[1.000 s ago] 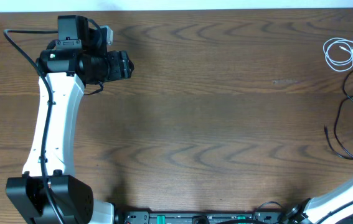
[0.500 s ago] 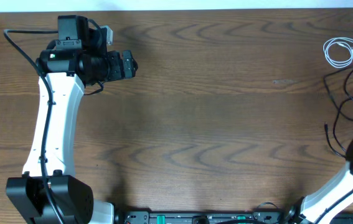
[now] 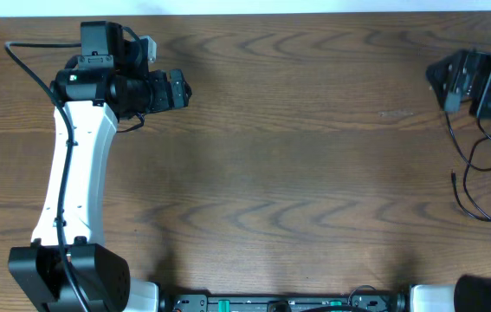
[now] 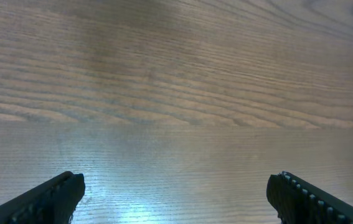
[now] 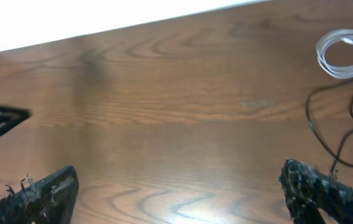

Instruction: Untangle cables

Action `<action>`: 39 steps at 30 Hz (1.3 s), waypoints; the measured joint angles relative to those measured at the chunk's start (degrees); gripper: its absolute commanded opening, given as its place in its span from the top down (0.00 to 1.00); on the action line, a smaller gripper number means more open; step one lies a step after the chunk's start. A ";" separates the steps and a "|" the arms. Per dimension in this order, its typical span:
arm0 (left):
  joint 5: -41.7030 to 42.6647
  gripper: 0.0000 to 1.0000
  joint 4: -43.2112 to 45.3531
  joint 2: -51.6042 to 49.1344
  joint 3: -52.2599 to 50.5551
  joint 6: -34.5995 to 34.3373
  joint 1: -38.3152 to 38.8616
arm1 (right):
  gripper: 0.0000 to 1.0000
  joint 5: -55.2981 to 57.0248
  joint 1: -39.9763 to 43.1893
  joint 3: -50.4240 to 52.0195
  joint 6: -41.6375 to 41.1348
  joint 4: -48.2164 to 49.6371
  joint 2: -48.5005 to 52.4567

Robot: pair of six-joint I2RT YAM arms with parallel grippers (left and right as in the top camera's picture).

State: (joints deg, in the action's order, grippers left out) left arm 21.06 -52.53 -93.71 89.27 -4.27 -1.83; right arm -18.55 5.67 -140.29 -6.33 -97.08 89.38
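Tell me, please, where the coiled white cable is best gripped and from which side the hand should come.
Probably the bundled rim of the coiled white cable, on its upper arc in the right wrist view, farthest from the thin black cable below it. It lies flat on the brown wooden table, so the open right hand should come straight down, one finger inside the loop and one outside.

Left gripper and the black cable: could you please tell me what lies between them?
Only bare wooden table, as the overhead view shows, from the left gripper to the black cable.
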 measured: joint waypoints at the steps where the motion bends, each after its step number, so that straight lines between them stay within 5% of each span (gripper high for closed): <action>1: 0.00 0.02 0.02 0.00 0.00 0.02 0.00 | 0.01 -0.07 -0.46 -0.02 -0.07 0.00 -1.09; 15: 0.02 0.02 -0.02 0.00 0.00 0.00 0.00 | 0.01 0.31 -1.77 5.92 1.49 2.08 -17.64; 33: 0.00 0.02 0.00 0.00 0.00 0.00 0.00 | 0.01 12.59 -1.79 86.95 2.29 59.98 -66.71; 39: 0.02 0.02 0.04 0.00 0.00 0.00 0.00 | 0.01 13.27 -1.79 106.73 2.29 75.03 -75.95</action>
State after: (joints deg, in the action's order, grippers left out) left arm 21.08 -52.49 -93.71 89.27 -4.27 -1.83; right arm -5.28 3.88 -33.56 -4.03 -22.04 13.43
